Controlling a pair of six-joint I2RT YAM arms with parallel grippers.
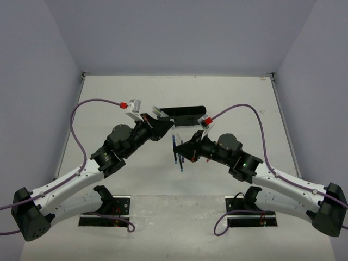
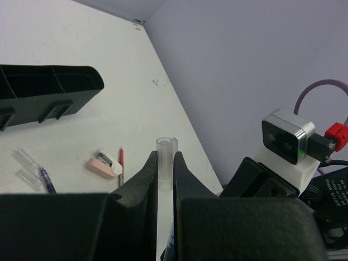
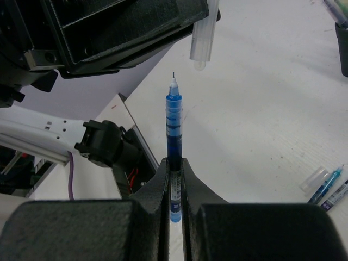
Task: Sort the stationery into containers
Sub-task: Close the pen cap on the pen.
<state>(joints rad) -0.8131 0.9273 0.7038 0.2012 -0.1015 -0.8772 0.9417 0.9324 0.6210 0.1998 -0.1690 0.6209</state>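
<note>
Right wrist view shows the right gripper (image 3: 174, 163) clamped on a blue pen (image 3: 174, 117) above the middle of the worktop (image 3: 272, 109), its long axis aimed just left of the clear cap (image 3: 202, 32) pinched in the left gripper (image 2: 165, 163).

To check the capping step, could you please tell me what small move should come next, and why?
Probably nudge the right tool so its blue pen lines up with the clear cap in the left tool. The bare tip points toward the cap but sits slightly left of it in the right wrist view, a gap between them.
</note>
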